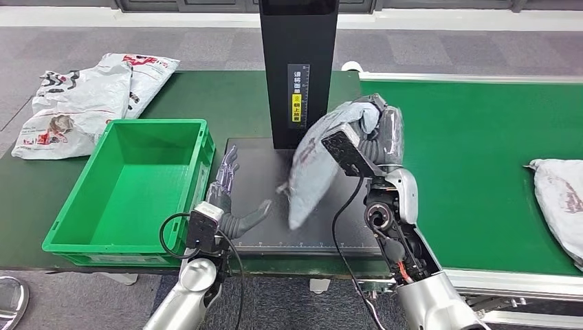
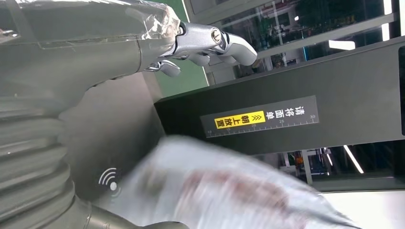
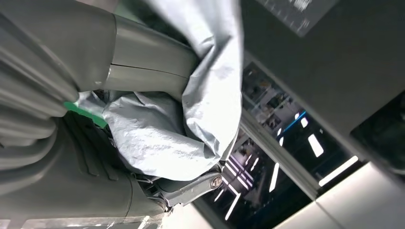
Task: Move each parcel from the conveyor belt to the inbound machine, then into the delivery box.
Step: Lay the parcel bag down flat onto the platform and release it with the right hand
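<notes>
Parcel: grey plastic mailer (image 1: 317,165) hangs from the right hand (image 1: 381,130), its lower end drooping toward the dark platform below; it shows blurred in the left wrist view (image 2: 224,191) and crumpled against the palm in the right wrist view (image 3: 157,138).
Right hand: raised above the machine's platform, fingers (image 3: 191,188) clamped around the upper end of the mailer.
Left hand: (image 1: 230,199) held over the platform's left edge, just beside the green box; fingers (image 2: 215,45) apart, holding nothing.
Inbound machine: flat dark platform (image 1: 261,172) with a black upright column (image 1: 298,69) behind it carrying a white scale and a yellow label (image 2: 239,119).
Delivery box: green crate (image 1: 69,230) on the table, left of the platform, touching or almost touching it.
Conveyor belt: green belt (image 1: 467,151) right of the machine, with another pale parcel (image 1: 560,199) lying at its far right edge.
Table: dark green surface (image 1: 213,96) with a pile of white printed mailers (image 1: 82,103) at the far left, behind the crate.
</notes>
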